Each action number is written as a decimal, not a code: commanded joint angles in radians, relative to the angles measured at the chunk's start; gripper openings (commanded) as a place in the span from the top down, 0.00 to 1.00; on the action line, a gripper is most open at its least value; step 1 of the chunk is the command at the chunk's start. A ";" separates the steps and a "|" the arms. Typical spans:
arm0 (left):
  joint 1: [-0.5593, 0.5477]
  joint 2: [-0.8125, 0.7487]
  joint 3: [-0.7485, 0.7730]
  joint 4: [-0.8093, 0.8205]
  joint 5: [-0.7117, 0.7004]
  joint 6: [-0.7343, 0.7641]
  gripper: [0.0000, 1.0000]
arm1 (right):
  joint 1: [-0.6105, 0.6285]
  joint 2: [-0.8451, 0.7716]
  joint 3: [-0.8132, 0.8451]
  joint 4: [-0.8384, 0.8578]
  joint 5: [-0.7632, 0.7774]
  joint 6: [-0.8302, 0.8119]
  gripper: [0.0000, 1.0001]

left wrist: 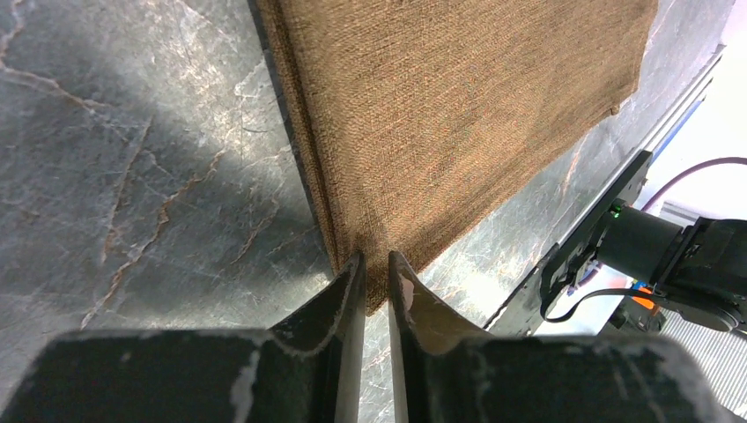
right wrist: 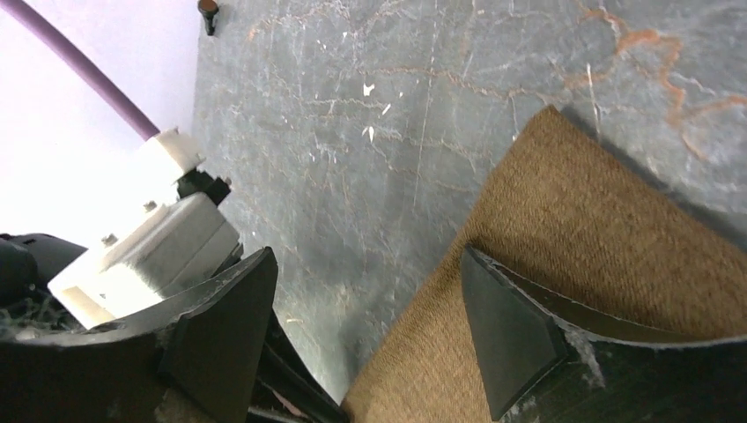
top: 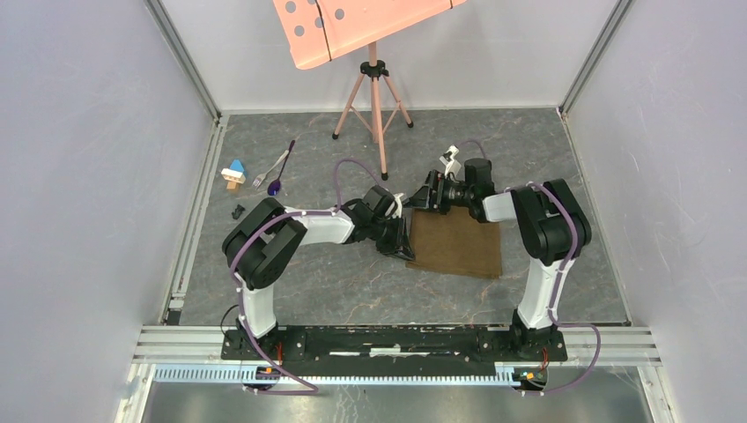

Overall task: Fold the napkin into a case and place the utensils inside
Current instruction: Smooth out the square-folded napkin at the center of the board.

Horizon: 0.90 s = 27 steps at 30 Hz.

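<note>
The left gripper [left wrist: 376, 260] pinches the near left corner of the olive-brown woven cloth napkin [top: 458, 245], which lies mid-table, while the right gripper [right wrist: 368, 264], jaws wide apart, straddles its far left corner, probably to lift that edge for folding.

Open table [top: 396, 295] in front of napkin [top: 458, 247]; tripod legs [top: 379, 123] just beyond, utensils [top: 275, 173] far left.

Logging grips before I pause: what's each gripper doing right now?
Left gripper: pinched nearly shut on the napkin corner.
Right gripper: open, straddling the napkin's edge, holding nothing.
</note>
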<state>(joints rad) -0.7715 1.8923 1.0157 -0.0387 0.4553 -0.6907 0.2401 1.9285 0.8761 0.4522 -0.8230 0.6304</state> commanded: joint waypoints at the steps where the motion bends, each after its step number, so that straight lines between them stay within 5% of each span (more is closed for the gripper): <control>1: -0.004 0.020 -0.040 0.020 -0.026 -0.015 0.78 | 0.006 0.058 0.059 0.173 -0.046 0.078 0.18; 21: -0.115 -0.124 -0.133 -0.118 -0.261 0.139 0.67 | -0.021 0.256 0.276 0.029 -0.010 -0.027 0.18; 27: -0.182 -0.250 -0.113 -0.140 -0.309 0.206 0.63 | 0.010 0.175 0.449 -0.302 0.025 -0.187 0.17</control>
<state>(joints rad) -0.9054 1.7336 0.9077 -0.0570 0.2066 -0.5873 0.2325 2.1548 1.1980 0.3870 -0.8726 0.6018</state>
